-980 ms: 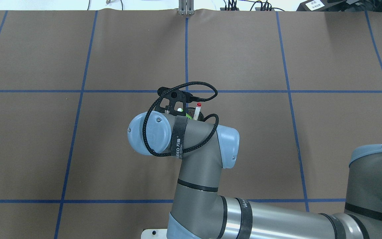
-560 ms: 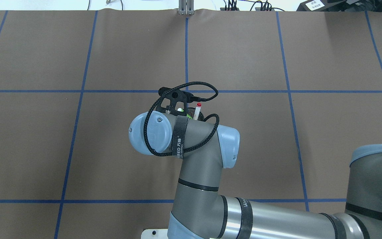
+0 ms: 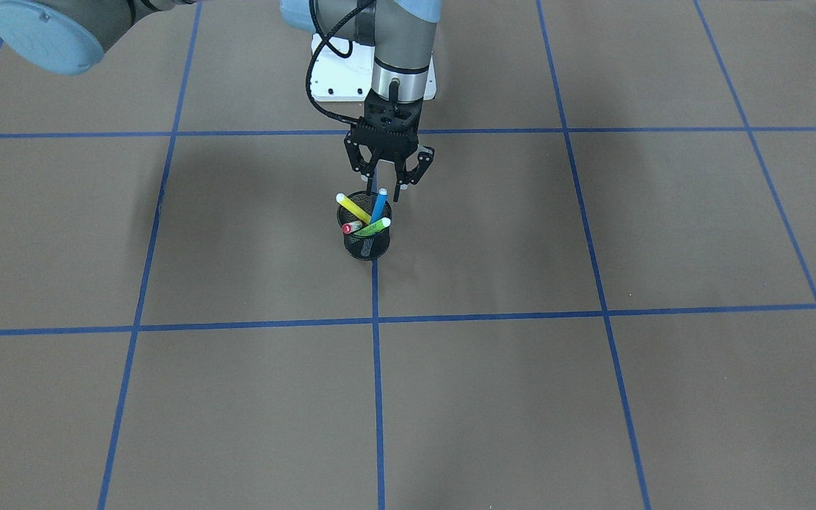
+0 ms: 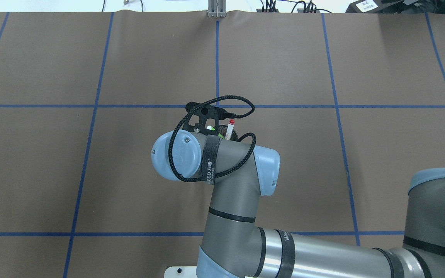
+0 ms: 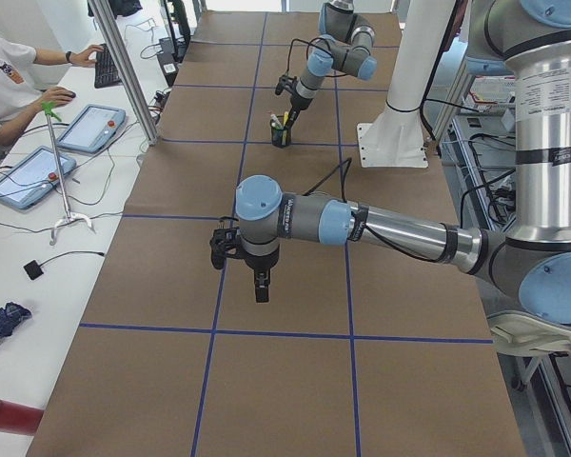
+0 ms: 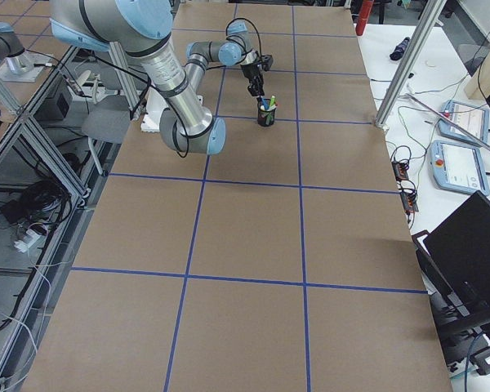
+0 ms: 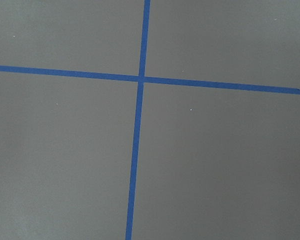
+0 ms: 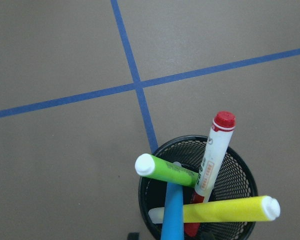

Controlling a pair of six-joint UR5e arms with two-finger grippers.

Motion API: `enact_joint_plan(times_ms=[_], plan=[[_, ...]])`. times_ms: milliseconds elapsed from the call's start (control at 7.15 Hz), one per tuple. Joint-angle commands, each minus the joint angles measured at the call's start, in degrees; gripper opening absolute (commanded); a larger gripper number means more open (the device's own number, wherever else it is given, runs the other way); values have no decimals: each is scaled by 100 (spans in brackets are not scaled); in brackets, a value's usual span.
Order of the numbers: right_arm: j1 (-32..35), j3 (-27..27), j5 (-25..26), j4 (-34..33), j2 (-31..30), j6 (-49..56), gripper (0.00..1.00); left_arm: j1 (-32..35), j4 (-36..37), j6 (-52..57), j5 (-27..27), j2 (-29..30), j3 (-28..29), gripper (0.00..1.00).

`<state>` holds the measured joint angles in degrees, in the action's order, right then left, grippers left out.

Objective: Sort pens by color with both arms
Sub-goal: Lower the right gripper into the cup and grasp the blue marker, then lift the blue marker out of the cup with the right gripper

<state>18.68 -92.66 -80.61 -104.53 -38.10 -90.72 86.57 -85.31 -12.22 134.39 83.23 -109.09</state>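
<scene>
Exterior front-facing view: nothing is sorted yet, all four pens (image 3: 377, 209) are found in the black mesh cup (image 3: 367, 248), above which the right hand (image 3: 387, 185) is held open and empty.

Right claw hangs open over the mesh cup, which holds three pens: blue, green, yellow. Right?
Not three: the mesh cup holds four pens. A red marker stands in it with the blue pen, green pen and yellow pen; the right wrist view shows it. The right claw does hang open over the cup.
</scene>
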Motion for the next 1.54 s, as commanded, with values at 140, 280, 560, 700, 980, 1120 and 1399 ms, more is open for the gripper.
enact_joint_plan(times_ms=[140, 280, 560, 700, 980, 1120, 1399], plan=[[4, 11, 10, -6, -13, 2, 0, 0, -3, 0, 0, 0, -7, 100], [22, -41, 10, -15, -13, 11, 0, 0, -3, 0, 0, 0, 2, 100], [240, -844, -33, -372, -100, 28, 0, 0, -3, 0, 0, 0, 2, 100], [294, -1311, -60, -784, -101, 28, 0, 0, -3, 0, 0, 0, 2, 100], [582, -1929, -322, -947, -101, 20, 0, 0, -3, 0, 0, 0, 19, 100], [854, -2001, -376, -903, -66, 19, 0, 0, -3, 0, 0, 0, 11, 100], [1373, -1906, -333, -659, -135, 403, 0, 0, -3, 0, 0, 0, 11, 100]])
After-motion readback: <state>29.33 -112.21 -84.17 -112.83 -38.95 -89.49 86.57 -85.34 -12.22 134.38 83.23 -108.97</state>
